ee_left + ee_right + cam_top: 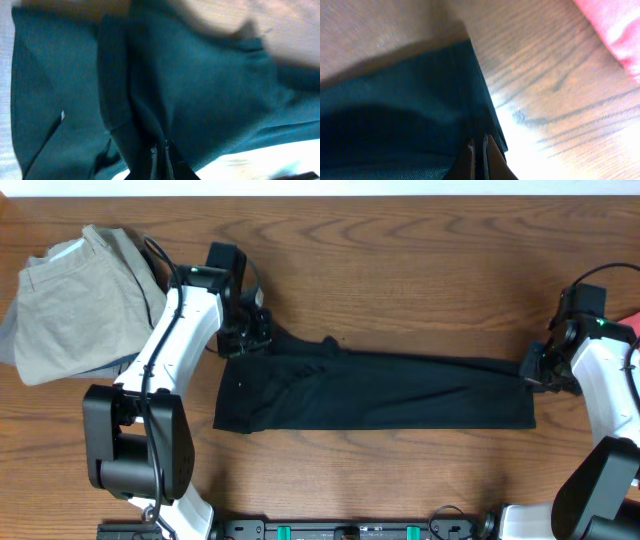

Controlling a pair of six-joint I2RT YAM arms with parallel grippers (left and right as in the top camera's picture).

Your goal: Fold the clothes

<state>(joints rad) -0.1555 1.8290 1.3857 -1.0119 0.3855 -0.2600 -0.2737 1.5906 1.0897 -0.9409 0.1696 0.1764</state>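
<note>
L end effector [250, 330] is pinched shut on the upper left edge of the black T-shirt [380, 395]. In the L wrist view its fingertips [154, 156] meet on a gathered ridge of fabric at bottom centre of the frame. R end effector [530, 368] is also closed, gripping the shirt's upper right corner. The R wrist view shows the tips [480, 145] together on the cloth edge.

Shirt lies across mid-frame of the overhead view as a long, narrow dark band on the wooden worktop [400, 260]. It is mostly flat, w/ wrinkles and a bunched peak toward its left end.

The wrist cams render the fabric as dark teal. L wrist view shows folds and overlapping layers [200, 85] that the overhead view flattens out. R wrist view shows a straight shirt edge [395, 110] on bare wood, plus a red-pink cloth [615, 35] at upper right of the frame. Only the overhead view shows the khaki trousers [75, 305], crumpled at upper left.

A tiny white speck [243, 387] shows near the shirt's left end. No writing is legible.
</note>
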